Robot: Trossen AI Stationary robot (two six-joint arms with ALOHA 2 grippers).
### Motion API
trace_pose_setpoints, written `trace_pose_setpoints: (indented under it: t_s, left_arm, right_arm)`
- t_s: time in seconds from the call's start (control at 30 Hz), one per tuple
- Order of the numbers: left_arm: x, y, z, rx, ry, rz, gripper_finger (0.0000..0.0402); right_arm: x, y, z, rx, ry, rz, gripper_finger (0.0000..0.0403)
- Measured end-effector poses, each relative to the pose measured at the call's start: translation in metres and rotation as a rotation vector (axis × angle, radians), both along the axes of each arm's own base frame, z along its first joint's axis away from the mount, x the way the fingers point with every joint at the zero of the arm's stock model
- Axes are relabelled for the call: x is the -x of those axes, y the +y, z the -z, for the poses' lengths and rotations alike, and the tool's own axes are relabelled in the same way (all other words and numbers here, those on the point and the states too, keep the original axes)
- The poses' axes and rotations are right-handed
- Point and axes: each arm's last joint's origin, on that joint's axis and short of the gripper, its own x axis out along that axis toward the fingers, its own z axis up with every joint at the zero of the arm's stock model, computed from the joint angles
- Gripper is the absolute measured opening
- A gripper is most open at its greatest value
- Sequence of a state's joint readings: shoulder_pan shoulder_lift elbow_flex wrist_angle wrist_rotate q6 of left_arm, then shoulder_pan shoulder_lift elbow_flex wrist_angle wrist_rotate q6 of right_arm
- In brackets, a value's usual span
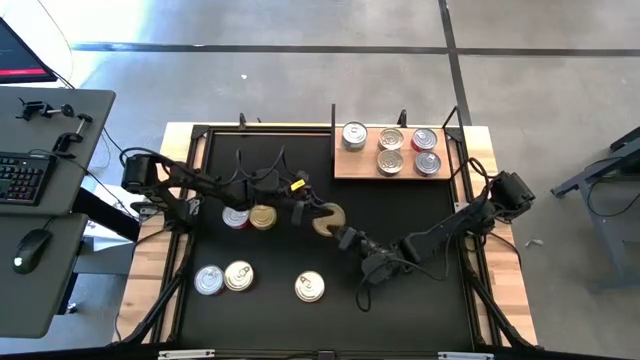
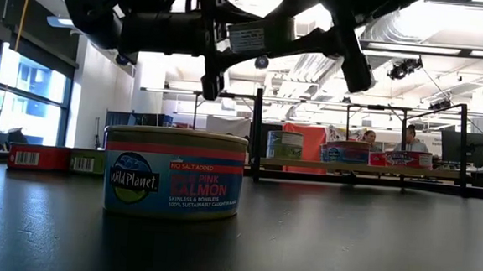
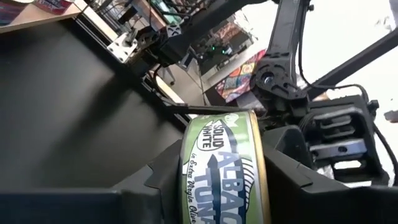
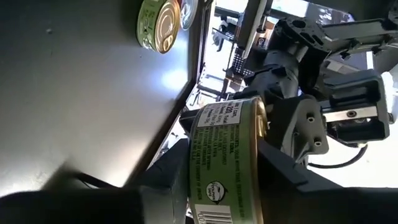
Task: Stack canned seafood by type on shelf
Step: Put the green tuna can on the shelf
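Left gripper (image 1: 312,217): fingers around albacore tuna can (image 1: 328,219) mid-mat.
Right gripper (image 1: 340,232): clasps the same can.
Shelf (image 1: 362,165): five cans.
Nearby: green-sided can (image 1: 262,217), salmon can (image 2: 174,173).

The green tuna tin (image 3: 224,168) runs off the bottom edge of both wrist views, so its lower part is unseen. From above, the labels of the tins on the shelf (image 1: 345,165) are too small to read. The people (image 2: 409,139) behind the table are too small to make out.
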State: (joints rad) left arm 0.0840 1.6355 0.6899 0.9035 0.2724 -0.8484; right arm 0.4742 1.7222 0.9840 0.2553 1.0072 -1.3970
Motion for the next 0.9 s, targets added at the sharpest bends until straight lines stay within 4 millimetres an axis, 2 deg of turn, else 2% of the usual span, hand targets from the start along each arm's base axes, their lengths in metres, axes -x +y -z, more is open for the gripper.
trace_pose_setpoints:
  t_s: [0.1,0.33,0.47,0.53,0.63,0.73,0.8,0.9]
  left_arm:
    - [0.001,0.008,0.001,-0.038,0.0,-0.001,0.0173]
    - [0.006,0.04,-0.001,-0.091,-0.035,0.014,0.0201]
    - [0.012,0.054,-0.005,-0.149,-0.055,0.041,0.0203]
    - [0.015,0.053,-0.011,-0.205,-0.059,0.043,0.02]
    - [0.021,0.042,-0.022,-0.292,-0.054,0.055,0.0194]
    - [0.028,0.018,-0.034,-0.368,-0.013,0.04,0.0185]
    - [0.036,-0.005,-0.043,-0.451,0.01,0.047,0.0178]
    - [0.051,-0.037,-0.05,-0.561,0.097,0.011,0.017]
  right_arm:
    - [0.003,0.007,0.0,-0.018,-0.008,-0.021,0.0118]
    - [0.013,0.025,0.004,-0.194,-0.073,-0.048,0.0117]
    - [0.019,0.03,0.004,-0.272,-0.176,0.059,0.0117]
    - [0.027,0.027,0.004,-0.305,-0.206,0.133,0.0117]
    - [0.037,0.008,0.007,-0.42,-0.191,0.251,0.0117]
    - [0.042,-0.022,0.012,-0.541,-0.157,0.41,0.0117]
    - [0.038,-0.043,0.016,-0.551,-0.136,0.502,0.0117]
    - [0.023,-0.077,0.021,-0.59,-0.134,0.584,0.0117]
